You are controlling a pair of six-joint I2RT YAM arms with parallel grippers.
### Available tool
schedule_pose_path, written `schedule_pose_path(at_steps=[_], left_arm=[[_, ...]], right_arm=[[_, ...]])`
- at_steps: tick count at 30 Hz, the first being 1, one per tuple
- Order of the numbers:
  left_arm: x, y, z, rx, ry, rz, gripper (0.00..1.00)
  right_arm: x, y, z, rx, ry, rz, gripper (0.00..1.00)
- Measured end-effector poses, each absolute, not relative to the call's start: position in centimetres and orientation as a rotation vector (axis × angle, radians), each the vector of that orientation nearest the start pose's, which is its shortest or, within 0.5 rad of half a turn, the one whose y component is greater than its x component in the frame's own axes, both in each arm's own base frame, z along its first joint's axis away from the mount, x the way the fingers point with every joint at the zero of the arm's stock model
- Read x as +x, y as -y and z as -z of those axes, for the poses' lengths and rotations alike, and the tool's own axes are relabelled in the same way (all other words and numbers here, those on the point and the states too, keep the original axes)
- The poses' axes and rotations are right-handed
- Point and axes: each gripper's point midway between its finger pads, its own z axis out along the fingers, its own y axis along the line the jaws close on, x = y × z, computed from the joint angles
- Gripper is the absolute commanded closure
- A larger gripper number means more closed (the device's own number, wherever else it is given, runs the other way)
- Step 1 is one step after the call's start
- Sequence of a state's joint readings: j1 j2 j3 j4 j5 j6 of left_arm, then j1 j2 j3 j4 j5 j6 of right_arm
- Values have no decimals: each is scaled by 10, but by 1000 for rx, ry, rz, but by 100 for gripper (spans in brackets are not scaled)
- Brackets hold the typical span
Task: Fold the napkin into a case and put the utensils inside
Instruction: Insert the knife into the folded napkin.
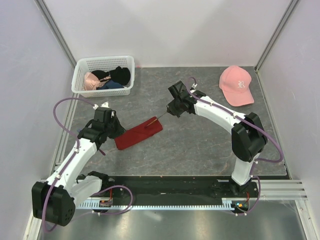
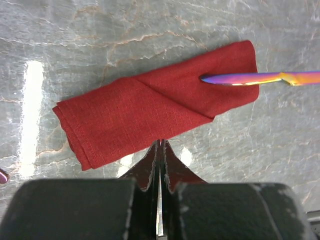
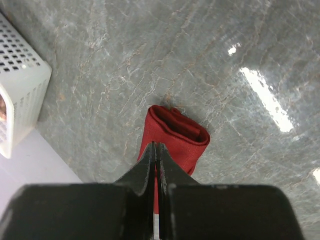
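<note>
Over the folded case [image 2: 150, 110], an iridescent utensil [image 2: 250, 78], not yet inserted, is being gripped by the right gripper [image 3: 155, 148], the left gripper [image 2: 160, 150] being held closed, empty.

White basket [image 1: 100, 92] of pink and black garments [image 1: 112, 77] back left; pink cap [image 1: 236, 86] back right

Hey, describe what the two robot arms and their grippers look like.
The left arm and right arm have white links, black joints and looping purple cables. The left gripper and right gripper have black, tapering fingers.
</note>
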State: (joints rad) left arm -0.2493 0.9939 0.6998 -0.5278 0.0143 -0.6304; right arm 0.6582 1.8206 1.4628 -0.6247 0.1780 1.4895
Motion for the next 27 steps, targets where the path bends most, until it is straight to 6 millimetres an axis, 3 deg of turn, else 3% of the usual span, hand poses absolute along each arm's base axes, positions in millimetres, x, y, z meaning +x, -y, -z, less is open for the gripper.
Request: schedule_pose_path(at_steps=[6,13,20,27], left_arm=[[261,80,-107,-564,-2399,420,98],[263,67,-89,-683,-2453,424,98],[263,49,-65,-818,-2518,424,98],[262,42,-52,-864,-2554,418,98]], right_arm=[[381,-308,-133,947,-2389,-696,100],[384,-308,-120,705,-2374,-891,100],[393,-315,-131,522,-2275,-1116,100],[390,-337,-157,375,-2167,-1319,100]])
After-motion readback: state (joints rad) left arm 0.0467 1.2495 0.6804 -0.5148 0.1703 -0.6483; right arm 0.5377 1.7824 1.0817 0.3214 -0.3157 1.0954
